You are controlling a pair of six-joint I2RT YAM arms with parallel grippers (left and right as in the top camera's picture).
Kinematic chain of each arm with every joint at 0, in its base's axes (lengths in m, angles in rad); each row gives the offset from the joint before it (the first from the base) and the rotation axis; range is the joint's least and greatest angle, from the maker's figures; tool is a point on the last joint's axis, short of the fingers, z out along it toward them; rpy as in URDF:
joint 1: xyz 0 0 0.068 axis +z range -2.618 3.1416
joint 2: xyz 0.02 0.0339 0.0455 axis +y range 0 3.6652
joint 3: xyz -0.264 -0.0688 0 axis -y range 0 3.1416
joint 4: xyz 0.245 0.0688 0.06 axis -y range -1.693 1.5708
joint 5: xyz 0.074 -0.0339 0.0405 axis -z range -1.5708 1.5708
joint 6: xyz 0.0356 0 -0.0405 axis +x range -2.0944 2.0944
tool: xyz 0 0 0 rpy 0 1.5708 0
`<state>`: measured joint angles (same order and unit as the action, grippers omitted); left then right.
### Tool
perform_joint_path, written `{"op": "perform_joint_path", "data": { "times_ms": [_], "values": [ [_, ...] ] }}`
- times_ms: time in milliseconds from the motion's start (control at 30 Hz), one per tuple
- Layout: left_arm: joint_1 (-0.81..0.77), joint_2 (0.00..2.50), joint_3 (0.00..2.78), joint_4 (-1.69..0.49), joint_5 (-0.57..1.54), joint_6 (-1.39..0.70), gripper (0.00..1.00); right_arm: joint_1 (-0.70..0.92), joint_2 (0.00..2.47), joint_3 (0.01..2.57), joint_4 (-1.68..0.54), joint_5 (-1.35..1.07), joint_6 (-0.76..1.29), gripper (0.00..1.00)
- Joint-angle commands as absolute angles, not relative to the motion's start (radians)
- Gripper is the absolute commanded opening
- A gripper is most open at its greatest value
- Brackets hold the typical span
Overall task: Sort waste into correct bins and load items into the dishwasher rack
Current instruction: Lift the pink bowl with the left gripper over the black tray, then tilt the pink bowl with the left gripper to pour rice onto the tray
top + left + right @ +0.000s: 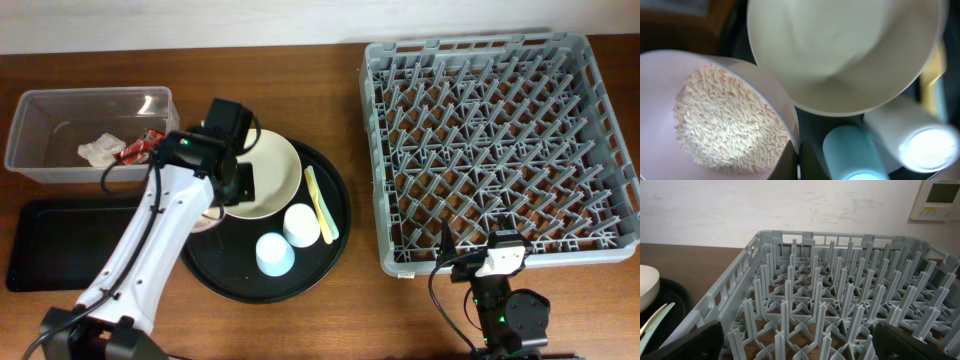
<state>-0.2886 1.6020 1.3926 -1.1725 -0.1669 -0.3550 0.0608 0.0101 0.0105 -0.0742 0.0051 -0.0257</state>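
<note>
My left gripper (797,161) is shut on the rim of the small pink bowl (660,100), which holds the heap of rice (725,120). In the overhead view the arm hides most of that bowl (207,221), at the left edge of the round black tray (335,180). On that tray are the cream bowl (270,170), white cup (301,223), light blue cup (274,253) and yellow utensil (320,205). The clear box (25,150) holds the tissue (98,150) and red wrapper (135,150). My right gripper (805,345) is open and empty at the front edge of the grey rack (500,140).
The shallow black tray (60,245) lies in front of the clear box, left of my left arm. Bare wooden table shows between the round tray and the rack. The rack's pegs (840,305) hold nothing.
</note>
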Motion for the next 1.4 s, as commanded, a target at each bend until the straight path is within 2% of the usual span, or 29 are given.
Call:
{"op": "perform_joint_path", "data": {
  "times_ms": [0, 67, 367, 467, 667, 733, 900, 1033, 1167, 1367],
  "values": [
    [-0.250, 1.602, 1.505, -1.192, -0.210, -0.339, 0.00, 0.066, 0.004, 0.006, -0.080, 0.004, -0.022, 0.98],
    [-0.203, 1.602, 1.525, -1.203, -0.210, -0.339, 0.00, 0.066, 0.004, 0.006, -0.080, 0.004, -0.022, 0.98],
    [0.194, 1.583, 1.526, -1.217, -0.188, -0.344, 0.00, 0.066, 0.004, 0.006, -0.080, 0.004, -0.022, 0.98],
    [0.352, 1.583, 1.526, -1.185, -0.062, -0.292, 0.00, 0.066, 0.004, 0.006, -0.080, 0.004, -0.022, 0.98],
    [0.691, 1.584, 1.523, -1.157, 0.456, -0.051, 0.00, 0.066, 0.004, 0.006, -0.080, 0.004, -0.022, 0.98],
    [0.756, 1.584, 1.519, -1.169, 0.463, -0.050, 0.00, 0.066, 0.004, 0.006, -0.080, 0.004, -0.022, 0.98],
    [0.795, 1.584, 1.467, -1.154, 0.449, 0.020, 0.00, 0.066, 0.004, 0.006, -0.080, 0.004, -0.022, 0.98],
    [0.795, 1.586, 1.388, -1.032, 0.592, 0.137, 0.00, 0.066, 0.004, 0.006, -0.080, 0.004, -0.022, 0.98],
    [0.795, 1.588, 1.300, -0.966, 0.592, 0.138, 0.00, 0.066, 0.004, 0.006, -0.080, 0.004, -0.022, 0.98],
    [0.798, 1.591, 1.216, -0.897, 0.751, 0.236, 0.00, 0.066, 0.004, 0.006, -0.080, 0.004, -0.022, 0.98]
  ]
}}
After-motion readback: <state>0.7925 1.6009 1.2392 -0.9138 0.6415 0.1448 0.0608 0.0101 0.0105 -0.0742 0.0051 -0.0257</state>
